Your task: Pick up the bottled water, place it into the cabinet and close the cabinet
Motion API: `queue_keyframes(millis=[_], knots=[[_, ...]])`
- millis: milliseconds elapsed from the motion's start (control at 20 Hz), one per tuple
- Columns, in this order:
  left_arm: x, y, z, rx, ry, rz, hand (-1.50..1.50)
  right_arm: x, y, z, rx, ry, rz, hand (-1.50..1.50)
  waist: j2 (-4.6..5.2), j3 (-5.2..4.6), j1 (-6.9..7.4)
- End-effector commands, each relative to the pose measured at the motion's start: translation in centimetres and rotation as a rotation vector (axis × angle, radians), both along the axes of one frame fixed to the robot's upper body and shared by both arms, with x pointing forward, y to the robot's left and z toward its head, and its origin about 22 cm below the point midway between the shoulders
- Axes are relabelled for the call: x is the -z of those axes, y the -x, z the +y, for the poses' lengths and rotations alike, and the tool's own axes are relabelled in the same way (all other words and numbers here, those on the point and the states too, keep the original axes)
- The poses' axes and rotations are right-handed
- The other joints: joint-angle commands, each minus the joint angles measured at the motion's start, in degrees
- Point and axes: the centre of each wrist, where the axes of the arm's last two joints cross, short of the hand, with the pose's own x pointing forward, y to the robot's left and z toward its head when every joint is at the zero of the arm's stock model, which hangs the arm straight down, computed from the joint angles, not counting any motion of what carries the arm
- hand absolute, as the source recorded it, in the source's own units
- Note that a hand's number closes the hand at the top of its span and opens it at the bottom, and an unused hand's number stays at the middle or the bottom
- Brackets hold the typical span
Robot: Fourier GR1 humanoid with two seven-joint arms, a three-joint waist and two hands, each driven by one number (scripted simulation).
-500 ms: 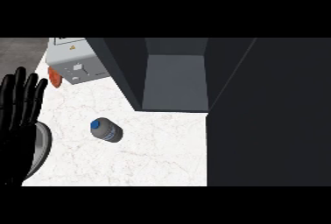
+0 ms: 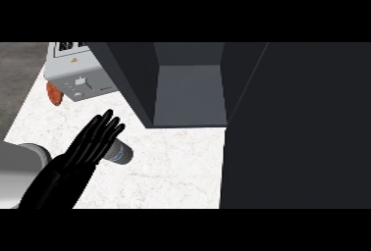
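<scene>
The bottled water point(image 2: 123, 153), a small pale bottle with a bit of blue showing, stands on the white marble counter point(image 2: 174, 166) in front of the cabinet. My left hand point(image 2: 88, 144) is right beside it on its left, fingers straight and pointing up-right, covering the bottle's left side. Whether the hand touches the bottle I cannot tell. The dark cabinet is open, its grey inside point(image 2: 190, 90) up and to the right of the bottle. My right hand does not show.
A grey toaster point(image 2: 80, 78) stands at the back left with an orange-red thing point(image 2: 53, 93) beside it. The cabinet's dark door or side point(image 2: 297, 127) fills the right of the view. The counter's left edge point(image 2: 18, 122) borders a grey floor.
My left hand has moved from the left edge rightwards to the bottle and now covers its cap. The bottle and the cabinet have not moved.
</scene>
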Motion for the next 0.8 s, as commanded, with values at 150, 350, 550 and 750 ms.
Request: queue_keyframes(millis=[150, 350, 550, 750], knots=[[0.0, 2.5, 4.5, 0.138, 0.057, 0.240, -1.50, 0.7, 3.5, 0.0, -0.063, -0.159, 0.149, -1.50, -0.52, -0.03, 0.85], [-0.4, 3.0, 6.1, 0.130, 0.053, 0.241, -1.50, 0.4, 5.1, 0.1, -0.057, -0.134, 0.130, -1.50, -0.44, -0.04, 0.95], [1.7, 1.9, 7.3, 0.117, 0.066, 0.249, -1.50, 2.4, 5.1, 0.2, -0.069, -0.142, 0.136, -1.50, -0.40, -0.03, 0.87], [0.7, 4.3, 8.5, 0.125, 0.060, 0.253, -1.50, 1.8, 5.5, -0.5, -0.069, -0.142, 0.150, -1.50, -0.43, -0.02, 1.13]])
